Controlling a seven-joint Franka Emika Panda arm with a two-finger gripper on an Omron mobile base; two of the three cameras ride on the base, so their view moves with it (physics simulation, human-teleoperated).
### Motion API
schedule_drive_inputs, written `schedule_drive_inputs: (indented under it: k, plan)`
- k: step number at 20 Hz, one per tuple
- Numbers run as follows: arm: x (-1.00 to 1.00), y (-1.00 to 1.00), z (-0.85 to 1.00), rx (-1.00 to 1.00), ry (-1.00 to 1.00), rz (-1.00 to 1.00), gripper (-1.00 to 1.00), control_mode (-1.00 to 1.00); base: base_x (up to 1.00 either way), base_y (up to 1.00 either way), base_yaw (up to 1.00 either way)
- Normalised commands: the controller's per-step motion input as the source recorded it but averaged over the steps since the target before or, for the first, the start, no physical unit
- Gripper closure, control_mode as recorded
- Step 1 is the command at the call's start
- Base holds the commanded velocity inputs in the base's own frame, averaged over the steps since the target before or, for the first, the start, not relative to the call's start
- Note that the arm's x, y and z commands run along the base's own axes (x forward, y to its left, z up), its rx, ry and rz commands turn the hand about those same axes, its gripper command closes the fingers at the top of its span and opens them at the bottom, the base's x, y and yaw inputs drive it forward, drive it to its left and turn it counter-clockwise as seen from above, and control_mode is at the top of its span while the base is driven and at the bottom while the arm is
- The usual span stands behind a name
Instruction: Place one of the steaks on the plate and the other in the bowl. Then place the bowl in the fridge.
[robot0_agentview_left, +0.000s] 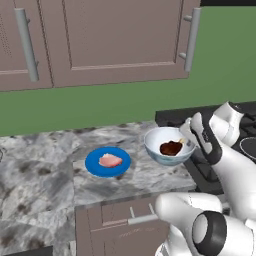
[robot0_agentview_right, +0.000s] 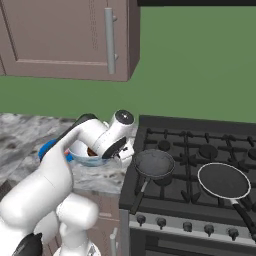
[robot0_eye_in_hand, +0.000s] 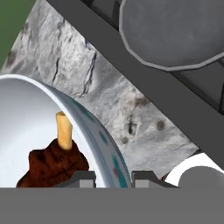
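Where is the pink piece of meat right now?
The pink steak lies on the blue plate on the marble counter, in the left base view, just left of the bowl.

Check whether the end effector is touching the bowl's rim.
Touching, it seems: the hand view shows the bowl rim running between the end effector fingertips, one inside and one outside, with no visible gap.

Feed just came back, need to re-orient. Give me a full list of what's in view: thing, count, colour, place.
plate: 1, bright blue, on the counter left of the bowl.
pale steak: 1, pink, on the plate.
bowl: 1, white inside, by the stove edge.
dark steak: 1, reddish-brown, in the bowl.
pans: 2, black, on the stove.
stove: 1, black, right of the counter.
counter: 1, grey marble.
cabinets: brown, above.
gripper: 1, fingers straddling the bowl's rim.
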Motion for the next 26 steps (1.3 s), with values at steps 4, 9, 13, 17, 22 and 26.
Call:
schedule_drive_inputs:
  k: [4, 9, 13, 17, 22, 26]
  plan:
    - [-0.50, -0.19, 0.00, 0.11, 0.00, -0.01, 1.00, -1.00, 0.00, 0.00, 0.00]
    - [-0.31, -0.10, 0.00, 0.04, 0.00, 0.00, 1.00, -1.00, 0.00, 0.00, 0.00]
    - [-0.02, 0.00, 0.00, 0.00, 0.00, 0.00, 1.00, -1.00, 0.00, 0.00, 0.00]
    - [0.00, 0.00, 0.00, 0.00, 0.00, 0.00, 1.00, -1.00, 0.00, 0.00, 0.00]
    - [-0.03, -0.01, 0.00, 0.00, 0.00, 0.00, 1.00, 1.00, -0.22, -0.11, -0.01]
    - [0.00, 0.00, 0.00, 0.00, 0.00, 0.00, 1.00, 1.00, -0.75, -0.55, -0.10]
